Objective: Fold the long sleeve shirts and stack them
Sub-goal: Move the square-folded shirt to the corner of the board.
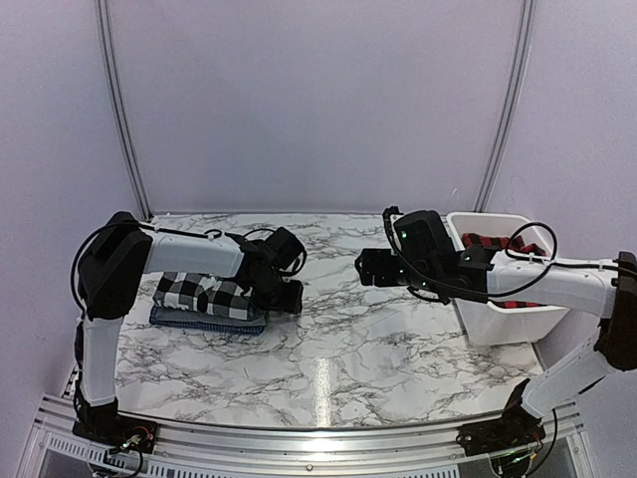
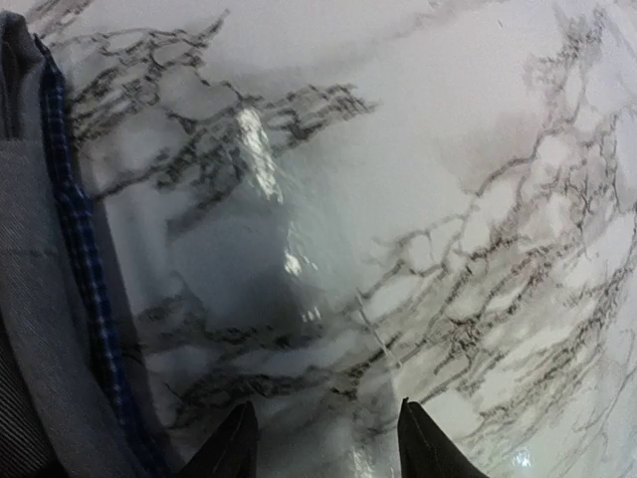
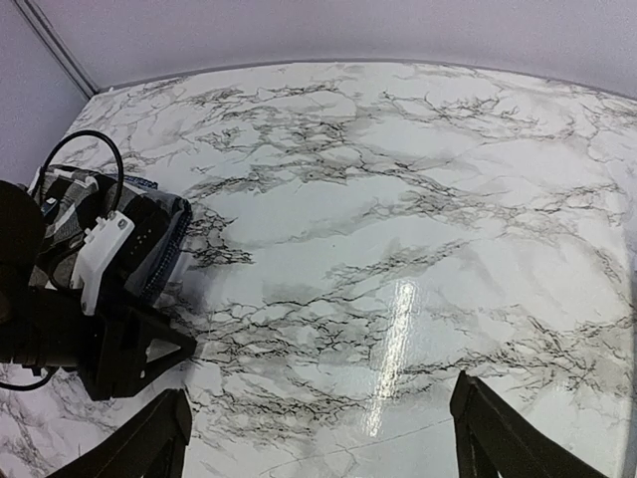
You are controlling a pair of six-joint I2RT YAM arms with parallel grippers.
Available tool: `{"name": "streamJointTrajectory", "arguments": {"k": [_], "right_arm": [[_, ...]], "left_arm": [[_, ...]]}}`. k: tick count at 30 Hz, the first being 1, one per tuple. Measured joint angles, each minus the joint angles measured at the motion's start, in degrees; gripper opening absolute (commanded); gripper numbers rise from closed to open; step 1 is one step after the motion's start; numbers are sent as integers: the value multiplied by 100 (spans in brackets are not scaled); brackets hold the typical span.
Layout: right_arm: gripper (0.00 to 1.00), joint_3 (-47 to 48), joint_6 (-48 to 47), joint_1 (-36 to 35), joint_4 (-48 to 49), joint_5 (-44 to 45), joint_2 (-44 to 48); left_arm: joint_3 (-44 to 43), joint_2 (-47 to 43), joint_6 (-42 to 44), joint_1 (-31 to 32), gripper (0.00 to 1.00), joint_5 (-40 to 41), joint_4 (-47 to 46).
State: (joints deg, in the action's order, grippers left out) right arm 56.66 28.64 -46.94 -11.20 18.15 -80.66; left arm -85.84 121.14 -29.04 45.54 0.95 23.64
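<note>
Top view: your folded checked shirt (image 1: 204, 292) lies at nine o'clock, and the red shirt (image 1: 495, 242) sits in the bin (image 1: 503, 324) at three. Left wrist: left gripper (image 2: 325, 423) is half-spread and empty, with the grey shirt (image 2: 30, 299) at nine. Right wrist: right gripper (image 3: 321, 398) is wide and empty.

I log three items. Black-and-white checked shirt (image 1: 199, 292): folded, flat atop the folded grey-blue shirt (image 1: 204, 322), stacked near the counter's (image 1: 348, 349) left edge. Red-and-black checked shirt (image 1: 495, 242): bunched, unfolded, inside the white bin (image 1: 503, 324) at the right edge.
</note>
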Motion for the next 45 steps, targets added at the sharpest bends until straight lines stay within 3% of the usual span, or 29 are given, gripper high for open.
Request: {"name": "streamJointTrajectory", "arguments": {"k": [8, 17, 21, 29, 45], "right_arm": [[87, -35, 2, 0, 0, 0, 0], [87, -35, 0, 0, 0, -7, -24], [87, -35, 0, 2, 0, -61, -103], [88, -35, -2, 4, 0, -170, -273], [88, -216, -2, 24, 33, -229, -264]], "left_arm": [[330, -404, 0, 507, 52, -52, 87], [1056, -1176, -741, 1460, 59, 719, 173], [1641, -1617, -1379, 1427, 63, 1294, 308], [1718, -1478, -2352, 1338, 70, 1985, 337], [1731, -1178, -3751, 809, 81, 2133, 323]]}}
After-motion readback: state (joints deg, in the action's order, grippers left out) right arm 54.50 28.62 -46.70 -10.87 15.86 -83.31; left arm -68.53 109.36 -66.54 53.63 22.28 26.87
